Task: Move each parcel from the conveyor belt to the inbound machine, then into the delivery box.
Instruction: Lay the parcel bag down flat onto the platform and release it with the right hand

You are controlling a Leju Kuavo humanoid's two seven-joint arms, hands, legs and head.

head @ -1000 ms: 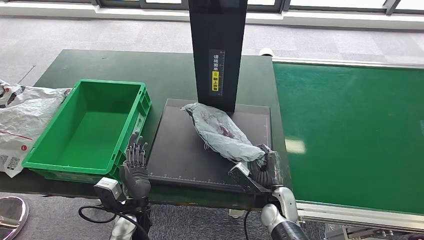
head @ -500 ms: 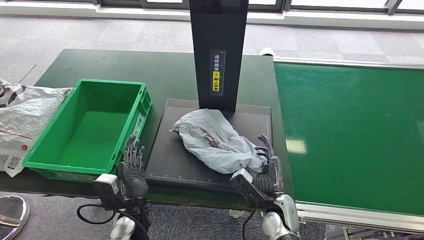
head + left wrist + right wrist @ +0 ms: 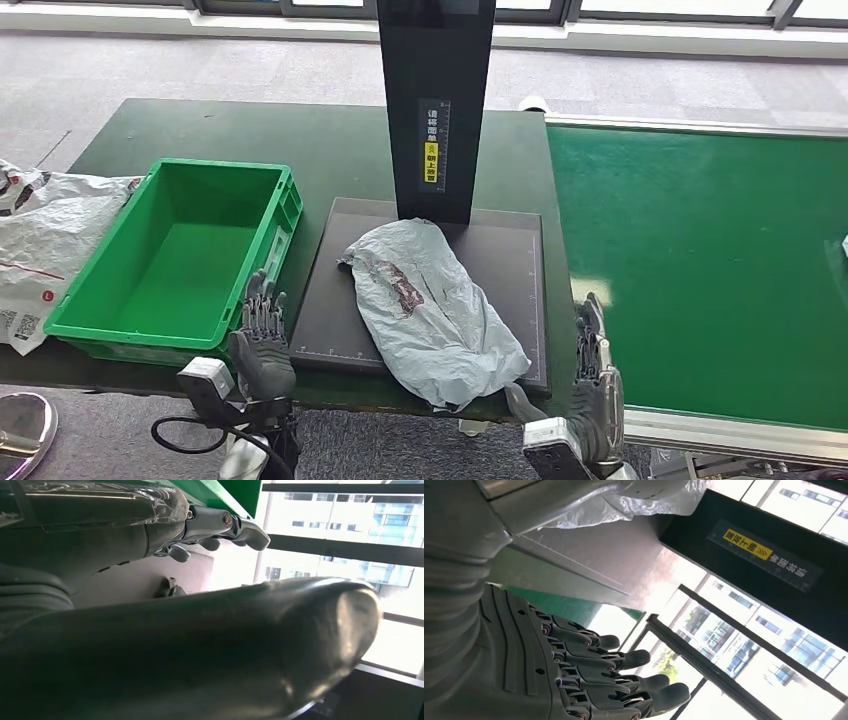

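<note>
A crumpled grey plastic parcel (image 3: 430,308) lies on the black platform of the inbound machine (image 3: 330,300), its near end hanging over the front edge; the parcel (image 3: 644,495) also appears in the right wrist view. My right hand (image 3: 594,385) is off the parcel, at the table's front edge to its right, fingers straight and apart, holding nothing; its fingers (image 3: 614,680) show in the wrist view. My left hand (image 3: 262,340) stands open at the front edge between the green box (image 3: 180,255) and the platform. The conveyor belt (image 3: 700,260) carries a white parcel, just showing at the right edge of the head view.
The machine's black scanner column (image 3: 436,110) rises behind the platform. A white plastic bag (image 3: 40,240) lies left of the green box. The green box is empty inside. Grey carpet floor surrounds the table.
My right hand has let go of the parcel and drawn back to the right, at the table's front edge. The parcel has settled flatter, nearer the platform's front. The left hand has barely moved.
</note>
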